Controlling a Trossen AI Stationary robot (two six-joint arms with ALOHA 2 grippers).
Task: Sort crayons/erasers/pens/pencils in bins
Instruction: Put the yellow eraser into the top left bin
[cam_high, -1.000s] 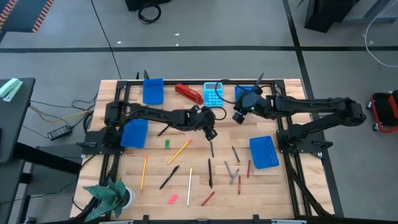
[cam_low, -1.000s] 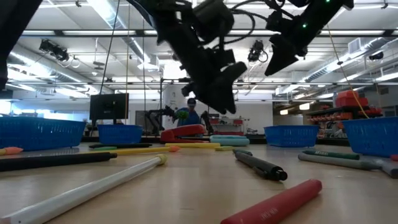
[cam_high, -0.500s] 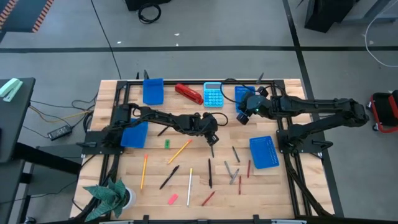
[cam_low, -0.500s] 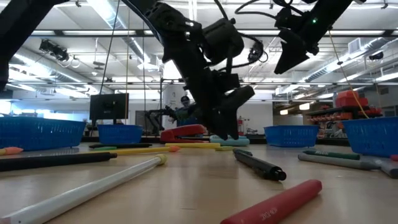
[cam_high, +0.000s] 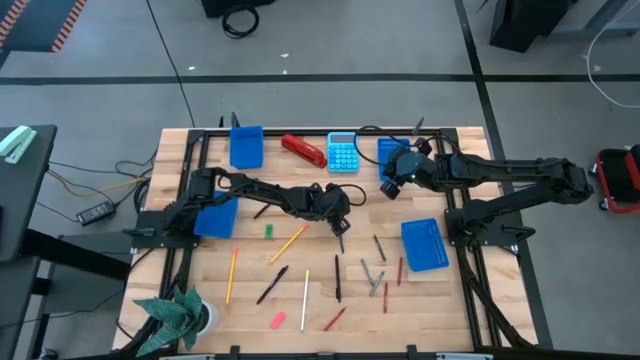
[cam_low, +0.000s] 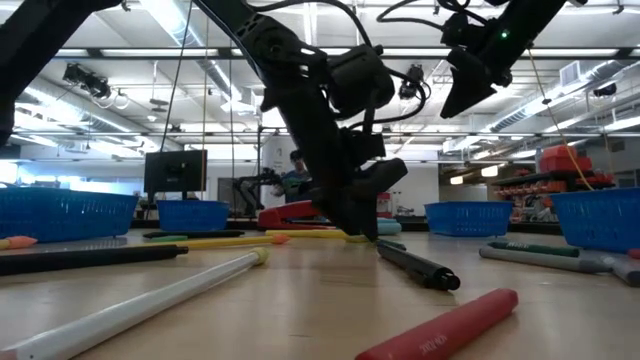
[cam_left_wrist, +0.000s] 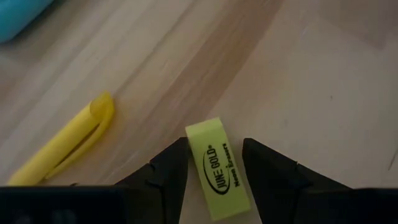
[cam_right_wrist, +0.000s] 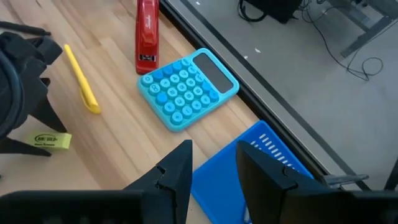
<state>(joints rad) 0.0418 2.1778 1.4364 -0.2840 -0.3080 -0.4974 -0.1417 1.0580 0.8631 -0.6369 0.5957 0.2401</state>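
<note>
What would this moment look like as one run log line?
left claw: open, low astride yellow eraser | right claw: open, idle above blue bin | eraser: flat on table

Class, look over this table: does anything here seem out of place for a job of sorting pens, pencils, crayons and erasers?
Yes: a red stapler and a blue calculator lie at the table's far edge between two bins, though neither belongs to any sorting group. Nothing looks spilled or damaged.

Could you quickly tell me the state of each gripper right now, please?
Left gripper: open, fingers either side of the yellow eraser on the table, not yet closed.
Right gripper: open, empty, above a blue bin.
</note>
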